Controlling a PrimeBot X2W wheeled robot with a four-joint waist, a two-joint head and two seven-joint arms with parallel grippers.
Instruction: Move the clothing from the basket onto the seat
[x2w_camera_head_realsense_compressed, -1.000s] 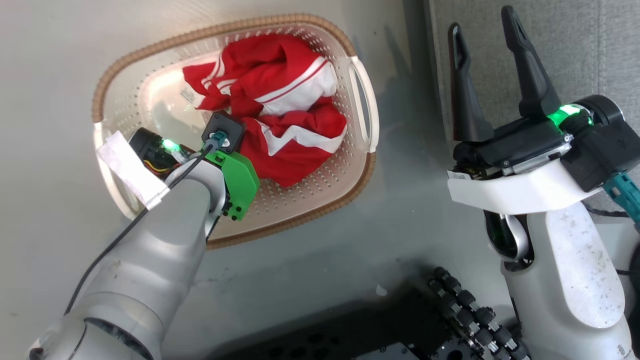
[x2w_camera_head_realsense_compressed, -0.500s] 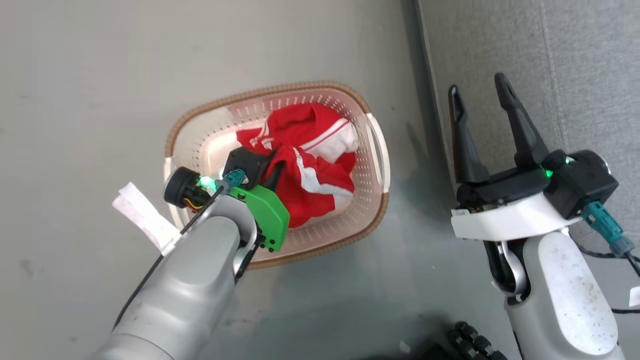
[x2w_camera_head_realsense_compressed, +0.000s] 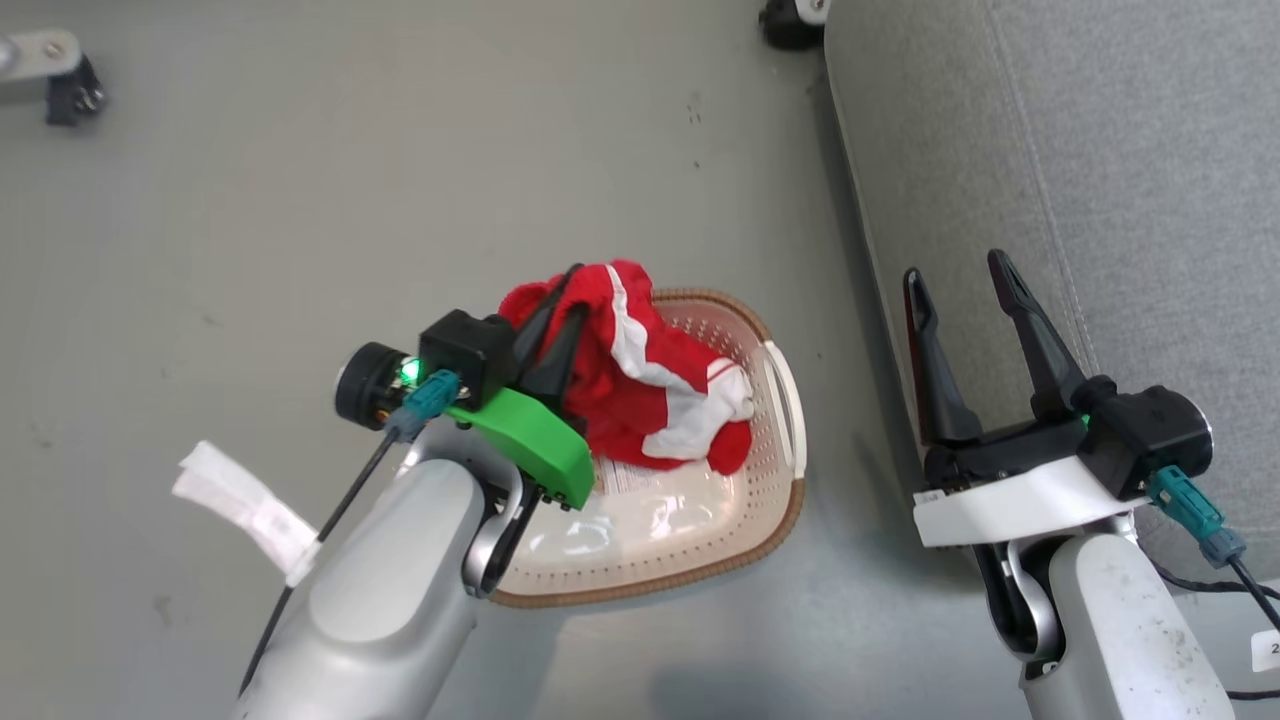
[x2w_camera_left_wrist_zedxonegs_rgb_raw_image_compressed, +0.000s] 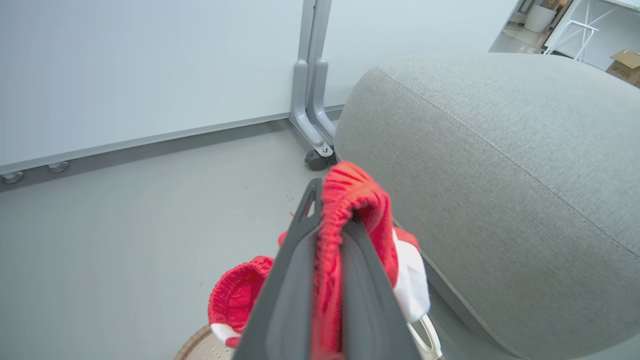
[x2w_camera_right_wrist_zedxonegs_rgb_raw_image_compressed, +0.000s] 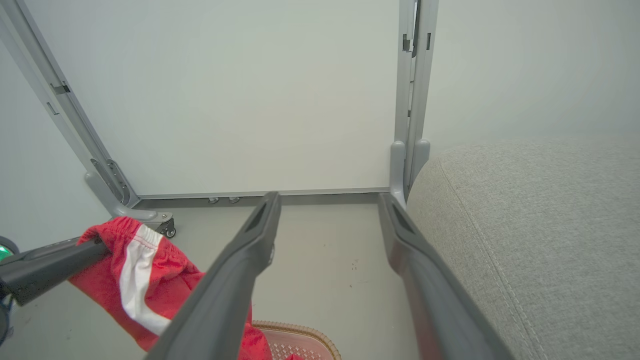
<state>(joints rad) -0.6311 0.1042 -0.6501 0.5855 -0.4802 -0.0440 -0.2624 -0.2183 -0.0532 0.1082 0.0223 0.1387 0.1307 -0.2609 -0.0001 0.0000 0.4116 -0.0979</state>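
**lintroller:** Starting with the left gripper (x2w_camera_head_realsense_compressed: 580, 290). Squeezing shut on the clothing (x2w_camera_head_realsense_compressed: 660, 400), or just poking at it?

**sockdrawer:** Squeezing shut for sure, lol. Pinching a red, elastic-looking edge between both dark fingers (x2w_camera_left_wrist_zedxonegs_rgb_raw_image_compressed: 292, 290) in the left wrist view, with cloth bulging over the tips. Holding one garment up above the basket (x2w_camera_head_realsense_compressed: 790, 520), with red folds, white stripes and a white panel dangling toward the robot's right.

**lintroller:** Dragging on the basket at all, or hanging free?

**sockdrawer:** Honestly not seeing that well enough to call it. Hanging low over the right part of the inside, anyway. Also spotting bare cream plastic underneath, with a paper label (x2w_camera_head_realsense_compressed: 640, 478) on the bottom.

**lintroller:** And the right gripper (x2w_camera_head_realsense_compressed: 955, 268)?

**sockdrawer:** Standing wide open, gripping nothing. Hovering at the left edge of the seat (x2w_camera_head_realsense_compressed: 1100, 150), with the fingers pointing up the head view and partly over the grey fabric.

**lintroller:** So placing the clothing where, overall?

**sockdrawer:** Up in the left gripper, over the basket, near the seat but left of it. Seeing the basket sitting on the grey floor (x2w_camera_head_realsense_compressed: 300, 200) just beside the seat. Noticing a dark caster (x2w_camera_head_realsense_compressed: 790, 20) by the seat's far corner too.
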